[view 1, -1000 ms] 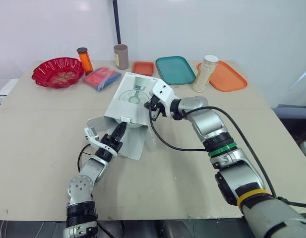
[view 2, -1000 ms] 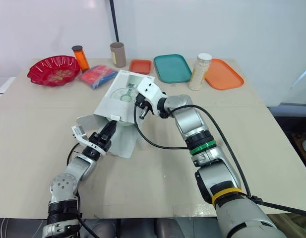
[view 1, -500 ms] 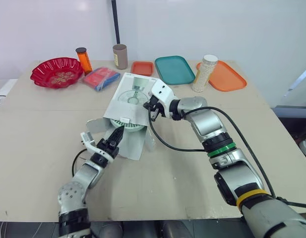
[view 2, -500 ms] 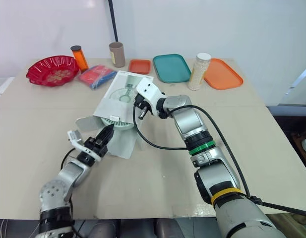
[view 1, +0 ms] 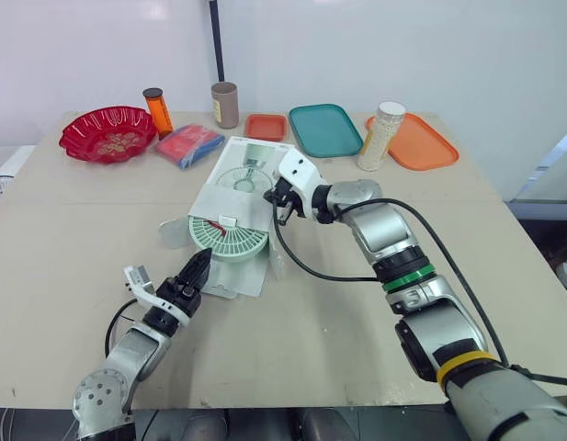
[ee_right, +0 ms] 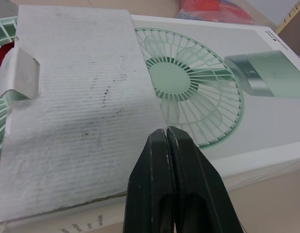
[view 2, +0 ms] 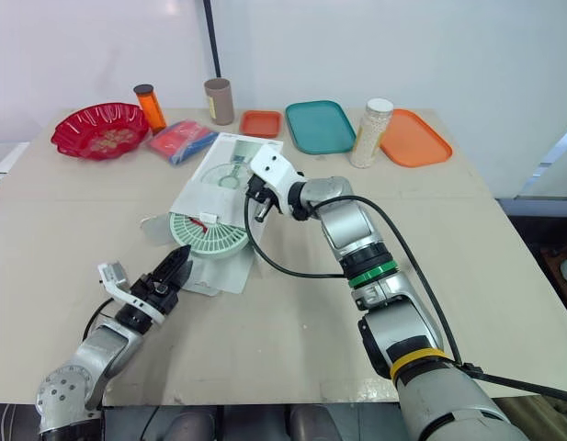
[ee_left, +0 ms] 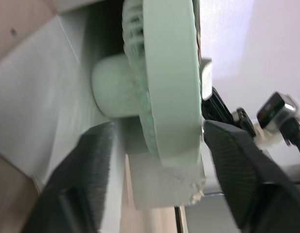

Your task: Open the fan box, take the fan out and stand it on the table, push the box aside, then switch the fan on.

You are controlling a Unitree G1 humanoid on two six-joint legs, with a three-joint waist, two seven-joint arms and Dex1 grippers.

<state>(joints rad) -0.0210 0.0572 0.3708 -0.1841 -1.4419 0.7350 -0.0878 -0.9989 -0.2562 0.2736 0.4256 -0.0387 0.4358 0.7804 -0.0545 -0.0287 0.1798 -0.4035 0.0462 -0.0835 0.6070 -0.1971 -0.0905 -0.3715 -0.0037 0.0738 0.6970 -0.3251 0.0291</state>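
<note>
The white fan box (view 1: 249, 165) lies flat at mid-table with its near flaps open. The pale green fan (view 1: 230, 237) lies on its side, drawn halfway out of the box mouth onto the lower flap. My left gripper (view 1: 196, 269) is open just short of the fan's near rim and holds nothing. In the left wrist view the fan (ee_left: 169, 82) stands ahead, between the spread fingers (ee_left: 96, 160). My right gripper (view 1: 281, 204) is shut, its tips pressing down on the box top (ee_right: 247, 111) beside the printed fan picture.
Along the far edge stand a red bowl (view 1: 108, 133), an orange bottle (view 1: 157, 110), a brown cylinder (view 1: 224, 104), a red-and-blue packet (view 1: 188, 144), a small orange tray (view 1: 265, 126), a teal tray (view 1: 324, 129), a jar of white grains (view 1: 381, 135) and an orange tray (view 1: 421, 142).
The fan has slid further out of the box toward me. My left gripper has opened and drawn back toward the table's near edge. The right gripper stays on the box.
</note>
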